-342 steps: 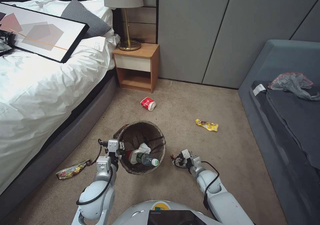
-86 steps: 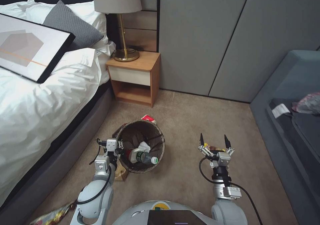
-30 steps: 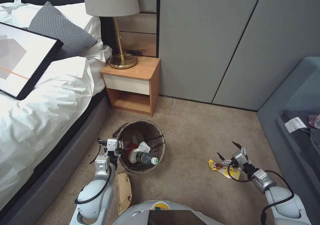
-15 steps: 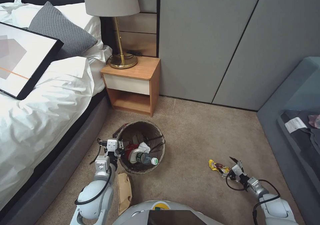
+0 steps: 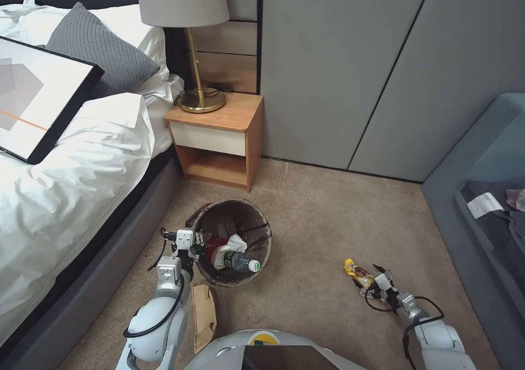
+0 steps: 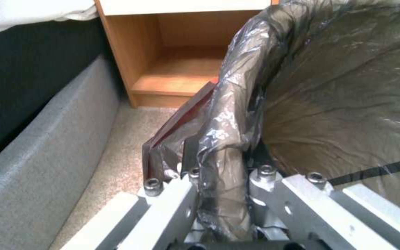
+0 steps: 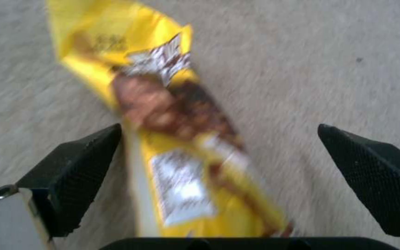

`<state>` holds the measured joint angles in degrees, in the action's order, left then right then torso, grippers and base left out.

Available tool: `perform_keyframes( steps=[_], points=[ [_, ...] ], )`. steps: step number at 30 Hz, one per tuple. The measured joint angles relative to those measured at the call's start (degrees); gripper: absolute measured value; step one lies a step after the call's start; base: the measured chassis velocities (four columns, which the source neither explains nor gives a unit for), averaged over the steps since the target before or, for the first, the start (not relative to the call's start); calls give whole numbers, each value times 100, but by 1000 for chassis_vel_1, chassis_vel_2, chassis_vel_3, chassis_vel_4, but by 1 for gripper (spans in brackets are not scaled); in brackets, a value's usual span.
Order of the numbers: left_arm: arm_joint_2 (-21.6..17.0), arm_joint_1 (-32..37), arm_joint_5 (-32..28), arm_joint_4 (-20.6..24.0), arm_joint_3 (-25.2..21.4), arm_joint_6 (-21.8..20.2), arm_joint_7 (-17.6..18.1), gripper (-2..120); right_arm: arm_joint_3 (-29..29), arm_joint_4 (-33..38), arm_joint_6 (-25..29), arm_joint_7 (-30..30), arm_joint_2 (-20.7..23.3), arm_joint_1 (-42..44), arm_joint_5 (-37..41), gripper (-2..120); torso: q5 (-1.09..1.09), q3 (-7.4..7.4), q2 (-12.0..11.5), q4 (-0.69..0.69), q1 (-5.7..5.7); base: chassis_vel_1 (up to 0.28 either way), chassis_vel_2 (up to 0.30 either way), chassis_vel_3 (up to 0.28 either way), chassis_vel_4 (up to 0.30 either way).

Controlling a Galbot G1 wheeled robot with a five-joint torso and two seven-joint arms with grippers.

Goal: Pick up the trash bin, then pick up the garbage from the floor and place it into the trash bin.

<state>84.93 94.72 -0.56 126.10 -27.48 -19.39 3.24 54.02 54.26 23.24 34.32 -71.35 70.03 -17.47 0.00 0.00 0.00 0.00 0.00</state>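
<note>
- Left gripper [image 5: 191,244] still clamped on trash bin [image 5: 257,222] rim at its 9 o'clock; bag-covered rim pinched between fingers [image 6: 172,180].
- One brown paper bag [image 5: 203,315] at bin's 6 o'clock, partly hidden by left arm.
- In bin: one bottle [image 5: 240,261], one tissue [image 5: 236,243]; rest unclear.
- Right gripper [image 5: 373,280] lower than before, spread wide around one yellow wrapper [image 5: 356,271] on carpet [image 5: 311,293], 3 o'clock of bin.

Left end effector [image 5: 187,241] gripping trash bin [image 5: 257,247] rim, right end effector [image 5: 374,280] at yellow wrapper [image 5: 356,271]
</note>
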Motion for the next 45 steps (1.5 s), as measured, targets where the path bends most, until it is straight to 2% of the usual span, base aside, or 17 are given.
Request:
perform_keyframes(
  steps=[5,9,10,11,13,14,15,17,20,21,22,25,29,32,33,35,45],
  points=[
    [5,6,6,0,-1,-1,4,3,-69,-123,15,-133,18,-162,-13,100,-1,0,0,0,0,0,0,0,0],
    [8,8,8,1,-1,-2,7,3,-119,-193,60,-269,1,-201,-13,95,-1,0,0,0,0,0,0,0,0],
    [8,8,9,1,-2,-4,8,3,-136,-207,76,-312,-9,-197,-6,89,0,0,0,0,0,0,0,0,0],
    [8,8,9,1,-2,-4,8,3,-136,-207,76,-312,-9,-197,-6,89,0,0,0,0,0,0,0,0,0],
    [7,9,9,2,-2,-5,8,3,-145,-208,80,-339,-21,-179,2,81,-1,0,0,0,0,0,0,0,0],
    [6,12,13,2,-2,-6,9,3,-148,-204,84,-348,-29,-155,5,73,-1,0,0,0,0,0,0,0,0],
    [6,12,13,2,-2,-6,9,3,-148,-204,84,-348,-29,-155,5,73,-1,0,0,0,0,0,0,0,0],
    [6,13,17,2,5,-7,9,3,-149,-175,85,-357,-39,-111,27,64,0,0,0,0,0,0,0,0,0],
    [7,8,20,2,14,-8,9,3,-149,-155,87,-363,-47,-83,51,57,-1,0,0,0,0,0,0,0,0],
    [7,4,20,1,17,-9,9,3,-148,-143,92,-371,-53,-61,65,51,0,0,0,0,0,0,0,0,0],
    [7,4,20,1,17,-9,9,3,-148,-143,92,-371,-53,-61,65,51,0,0,0,0,0,0,0,0,0],
    [8,-2,21,-4,19,-10,9,3,-141,-136,111,-403,-68,-22,97,34,-1,0,0,-1,0,0,0,0,0],
    [8,-2,21,-5,19,-10,9,3,-135,-138,128,-430,-77,-13,105,25,-1,0,0,-1,0,0,0,0,0],
    [6,-5,21,-5,17,-10,9,3,-130,-134,144,-451,-87,-10,120,9,-1,0,0,0,0,0,0,0,0],
    [6,-5,21,-5,17,-10,9,3,-130,-134,144,-451,-87,-10,120,9,-1,0,0,0,0,0,0,0,0],
    [7,-10,21,-5,18,-10,9,3,-127,-127,149,-465,-88,-9,124,0,-1,0,0,0,0,0,0,0,0],
    [7,-17,17,-22,19,-10,8,3,-150,-60,222,-587,-102,-3,208,0,-1,0,0,0,0,0,0,0,0]
  ],
)
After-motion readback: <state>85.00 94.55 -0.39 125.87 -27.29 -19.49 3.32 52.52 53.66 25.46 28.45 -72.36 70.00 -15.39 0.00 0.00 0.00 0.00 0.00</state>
